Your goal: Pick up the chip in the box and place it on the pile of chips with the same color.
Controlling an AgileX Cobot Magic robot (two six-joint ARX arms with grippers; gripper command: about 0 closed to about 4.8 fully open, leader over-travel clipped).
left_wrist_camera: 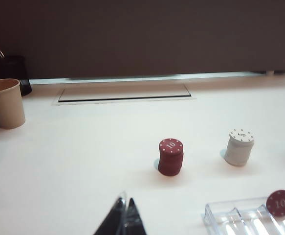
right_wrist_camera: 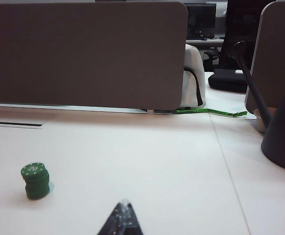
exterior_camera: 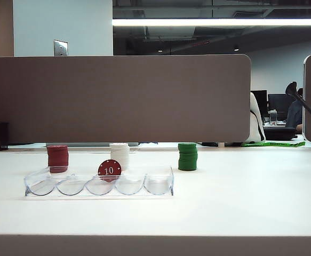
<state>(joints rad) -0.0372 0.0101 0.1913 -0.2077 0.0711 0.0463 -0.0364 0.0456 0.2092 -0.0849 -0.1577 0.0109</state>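
A dark red chip (exterior_camera: 109, 170) marked "10" stands upright in the middle slot of the clear box (exterior_camera: 160, 188); the left wrist view shows the chip (left_wrist_camera: 280, 203) and the box (left_wrist_camera: 230, 218) too. Behind the box's left end sits the dark red pile of chips (exterior_camera: 57, 157), seen in the left wrist view as a short stack (left_wrist_camera: 170, 157). My left gripper (left_wrist_camera: 126, 201) is shut and empty, well short of the pile. My right gripper (right_wrist_camera: 124, 204) is shut and empty, apart from the green stack (right_wrist_camera: 35, 180). Neither gripper shows in the exterior view.
A white stack (exterior_camera: 120, 155) and a green stack (exterior_camera: 187, 156) stand behind the box. A paper cup (left_wrist_camera: 5, 103) and a dark container (left_wrist_camera: 12, 71) sit far left. A brown divider (exterior_camera: 118, 98) closes the back. A dark stand (right_wrist_camera: 281, 127) is at the right.
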